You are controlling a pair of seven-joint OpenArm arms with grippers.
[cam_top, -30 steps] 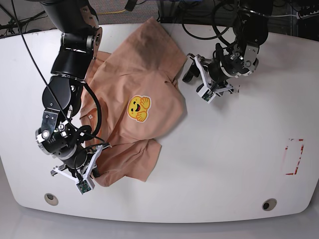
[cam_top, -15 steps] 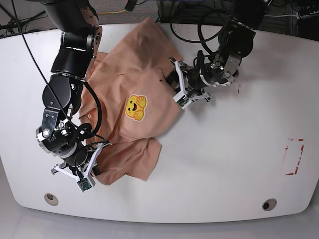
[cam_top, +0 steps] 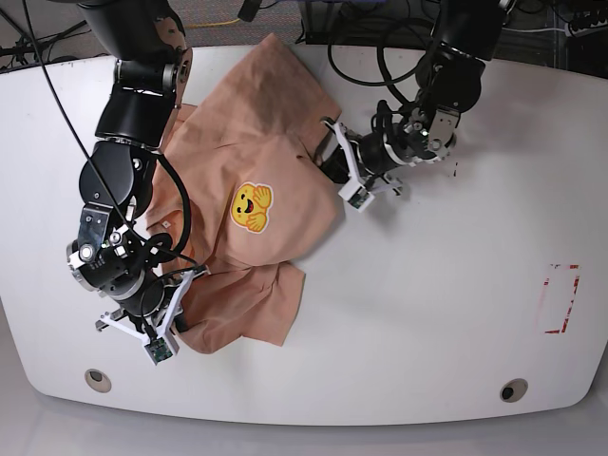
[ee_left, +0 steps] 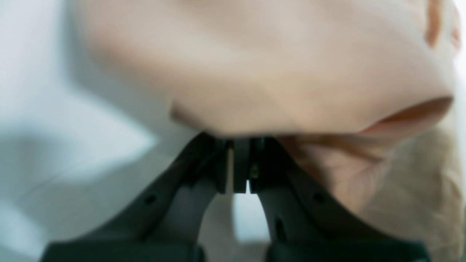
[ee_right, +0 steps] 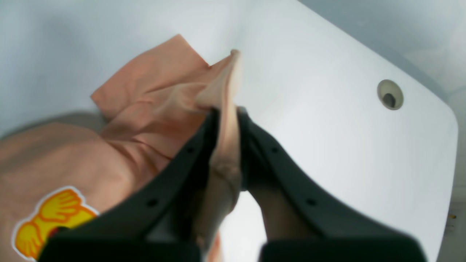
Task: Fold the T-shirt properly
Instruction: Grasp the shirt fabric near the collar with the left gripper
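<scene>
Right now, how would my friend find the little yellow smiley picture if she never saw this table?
Look at the big white table and find the peach T-shirt crumpled between the two black arms. Near the shirt's middle sits the emblem, a smiling face with two raised hands. It is the only bright yellow spot on the plain peach cloth.

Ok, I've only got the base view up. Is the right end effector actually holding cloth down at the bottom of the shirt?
Observer: Yes. The right wrist view shows the right end effector shut on a bunched fold of the T-shirt, with cloth running between its fingers.
Operator: And the left one, at the shirt's side edge?
Observer: The left end effector is shut, and its tips meet the shirt's edge in the left wrist view.
Operator: Has it caught cloth?
Observer: Too blurred to tell. A thin tan strip shows through the slit below the tips.
</scene>
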